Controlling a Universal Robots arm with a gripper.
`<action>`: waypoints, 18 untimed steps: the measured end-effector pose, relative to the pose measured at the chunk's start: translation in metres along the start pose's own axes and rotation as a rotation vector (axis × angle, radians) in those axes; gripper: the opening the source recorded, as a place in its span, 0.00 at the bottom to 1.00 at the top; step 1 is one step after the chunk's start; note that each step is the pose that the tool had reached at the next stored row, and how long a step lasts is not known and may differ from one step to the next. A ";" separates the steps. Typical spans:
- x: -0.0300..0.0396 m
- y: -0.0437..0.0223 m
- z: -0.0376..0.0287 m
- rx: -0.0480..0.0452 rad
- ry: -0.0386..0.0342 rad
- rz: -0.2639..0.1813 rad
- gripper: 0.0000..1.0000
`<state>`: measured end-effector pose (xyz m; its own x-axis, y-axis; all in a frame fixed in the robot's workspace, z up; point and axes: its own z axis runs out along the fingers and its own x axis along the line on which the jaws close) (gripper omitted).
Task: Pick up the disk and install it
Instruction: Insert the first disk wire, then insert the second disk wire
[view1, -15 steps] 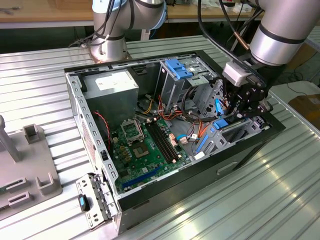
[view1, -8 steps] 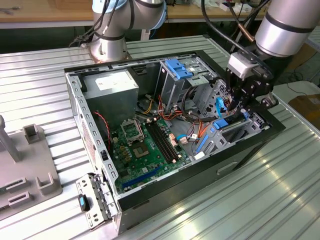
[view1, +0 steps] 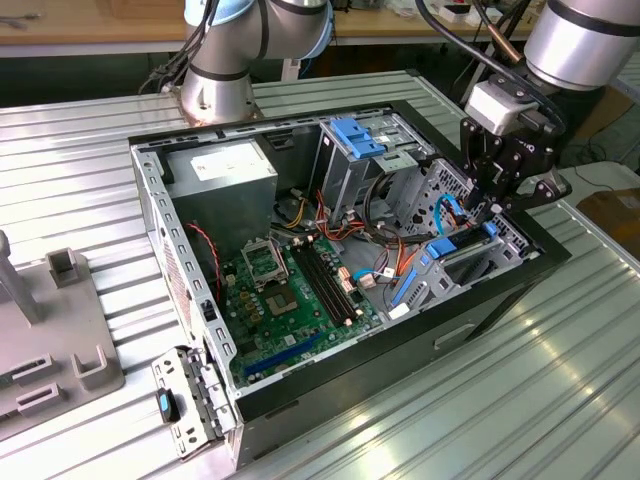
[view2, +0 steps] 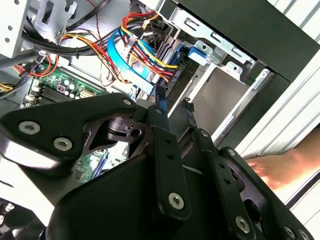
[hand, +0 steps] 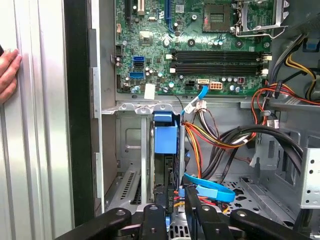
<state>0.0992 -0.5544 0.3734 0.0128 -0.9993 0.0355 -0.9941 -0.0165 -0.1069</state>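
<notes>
The install step is underway: the gripper (view1: 497, 205), fingers part open, is at the near end of the disk (hand: 165, 150) in the drive bay (hand: 131, 150); seating demands a straight push.

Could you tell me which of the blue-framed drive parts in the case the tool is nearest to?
The disk standing in its bay below the tool, at the exterior view's right, not the blue-topped drive cage further back.

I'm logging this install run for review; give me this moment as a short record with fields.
gripper: over the case's drive bay, on the exterior view's right
disk: standing on edge in the bay, blue frame end up
contact: fingers at the disk's near end; grip unclear
computer case: lying open, motherboard exposed
cables: blue cable beside the disk
person: hand resting outside the case wall
</notes>
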 end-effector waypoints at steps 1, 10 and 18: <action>0.0000 0.0000 -0.0001 0.0000 0.0001 0.000 0.30; -0.0001 0.0030 -0.0004 0.0000 0.0002 0.000 0.30; -0.0001 0.0055 -0.0006 0.0000 0.0000 0.000 0.30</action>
<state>0.0937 -0.5544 0.3734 0.0129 -0.9993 0.0356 -0.9941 -0.0166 -0.1069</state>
